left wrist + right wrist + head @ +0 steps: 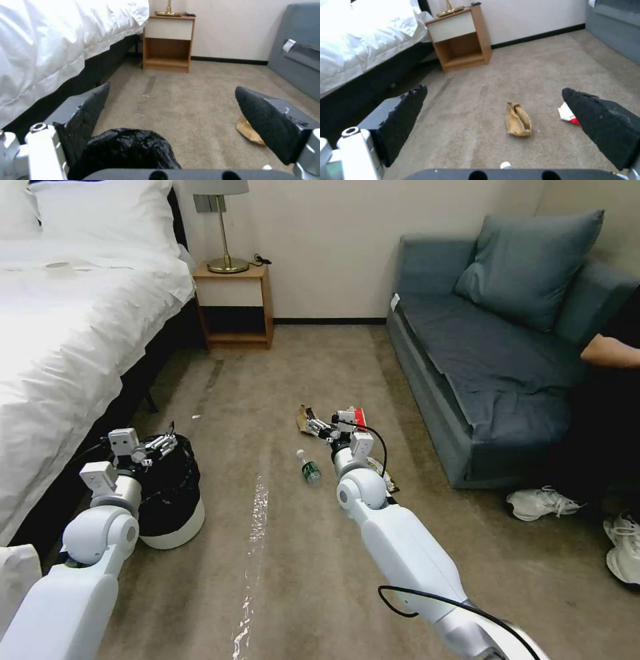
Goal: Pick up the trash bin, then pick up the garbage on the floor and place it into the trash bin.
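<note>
The trash bin [175, 517], white with a black bag [128, 150] over its rim, stands on the floor [287, 367] beside the bed. My left gripper [159, 445] hovers open over the rim, its fingers [88, 117] spread wide above the bag. My right gripper [321, 427] is open too, high over the carpet, with the crumpled brown paper bag [518, 120] on the floor below and ahead. The red-and-white packet [567, 115] lies on the floor beyond one of its fingers [603, 122]. A clear bottle [309, 468] lies on the floor below the right wrist. A dark-and-gold wrapper [389, 485] peeks out from behind the right arm.
A bed [60, 327] with white bedding runs along the left, and a wooden nightstand [235, 307] stands at the back wall. A grey sofa [480, 360] is on the right, with white sneakers [541, 503] and a seated person beside it. A shiny streak [257, 520] marks the carpet.
</note>
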